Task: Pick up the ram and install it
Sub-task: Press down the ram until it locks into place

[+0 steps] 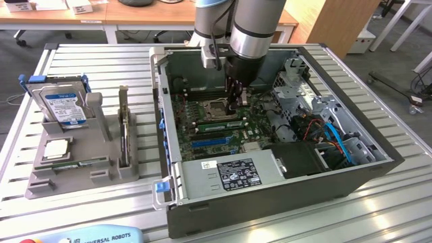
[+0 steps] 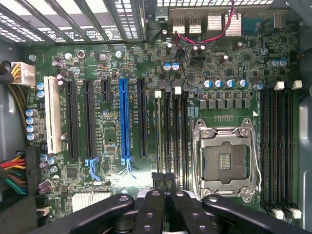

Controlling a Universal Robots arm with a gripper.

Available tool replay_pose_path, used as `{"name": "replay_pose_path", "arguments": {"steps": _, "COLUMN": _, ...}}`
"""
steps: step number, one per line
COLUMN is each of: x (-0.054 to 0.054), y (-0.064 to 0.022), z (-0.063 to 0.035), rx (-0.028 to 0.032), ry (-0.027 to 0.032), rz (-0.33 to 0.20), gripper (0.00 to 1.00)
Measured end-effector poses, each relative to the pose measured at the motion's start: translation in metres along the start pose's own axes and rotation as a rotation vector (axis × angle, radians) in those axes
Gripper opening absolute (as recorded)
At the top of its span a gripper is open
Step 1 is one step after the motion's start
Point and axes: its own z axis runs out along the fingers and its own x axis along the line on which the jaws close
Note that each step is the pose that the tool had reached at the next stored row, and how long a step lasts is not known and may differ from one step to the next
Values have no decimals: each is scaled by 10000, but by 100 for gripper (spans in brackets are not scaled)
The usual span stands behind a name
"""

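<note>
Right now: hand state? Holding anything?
Hand: closed, just above the memory slots; it holds nothing.

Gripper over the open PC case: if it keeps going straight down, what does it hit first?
Most likely the memory slots beside the empty processor socket on the motherboard. The gripper points straight at them, fingers shut; depth is hard to judge.

"UNIVERSAL ROBOTS" on blue pendant (image 1: 101, 236)
</note>
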Motion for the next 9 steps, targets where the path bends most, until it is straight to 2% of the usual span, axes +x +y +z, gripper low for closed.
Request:
{"name": "replay_pose_path", "arguments": {"steps": 6, "x": 0, "y": 0, "z": 0, "rx": 0, "ry": 0, "rz": 9, "gripper": 10}}
{"name": "replay_pose_path", "arguments": {"steps": 9, "x": 0, "y": 0, "z": 1, "rx": 0, "ry": -4, "rz": 229, "gripper": 10}}
